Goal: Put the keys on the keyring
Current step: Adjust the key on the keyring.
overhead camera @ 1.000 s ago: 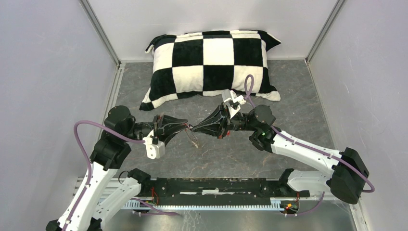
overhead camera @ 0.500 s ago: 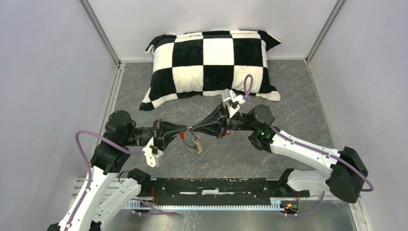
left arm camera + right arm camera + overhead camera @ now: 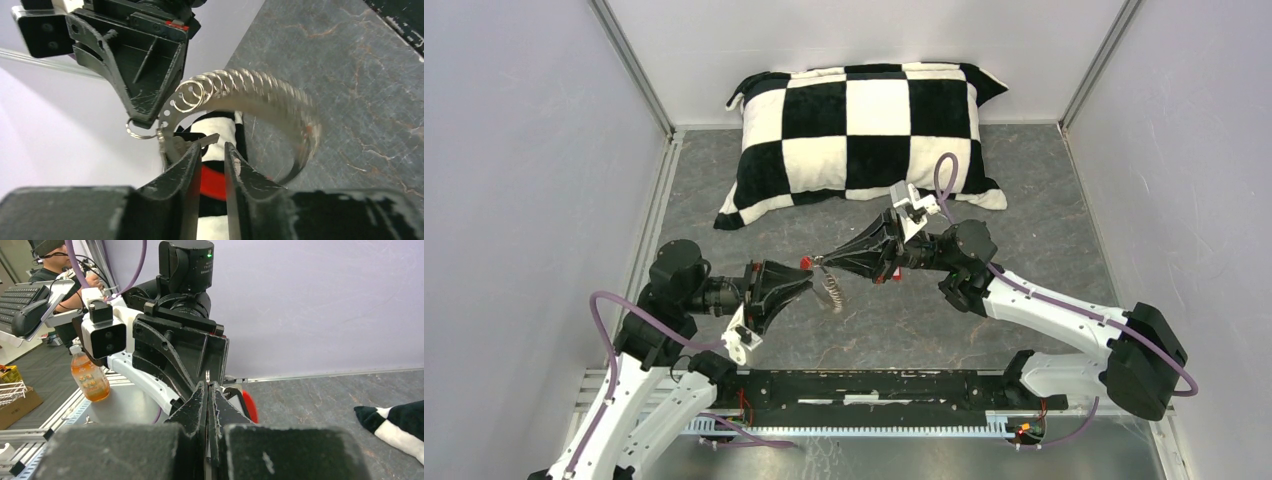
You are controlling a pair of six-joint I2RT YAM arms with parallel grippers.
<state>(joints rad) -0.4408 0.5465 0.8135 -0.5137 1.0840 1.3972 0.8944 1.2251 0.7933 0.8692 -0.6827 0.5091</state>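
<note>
Right gripper: fingers pressed together, pinching the end of the keyring. A thin sliver of metal shows at the tips in the right wrist view.

Left gripper: at 7 o'clock of the right tips, just beside them. Its fingers stand a narrow gap apart and red shows through the gap. Cannot tell whether they pinch anything.

Keyring: silvery coil, hanging off the right tips toward 5 o'clock, above the table. It arcs wide in the left wrist view.

A silvery key dangles from a small ring at the right tips, close to the left fingertips.
</note>
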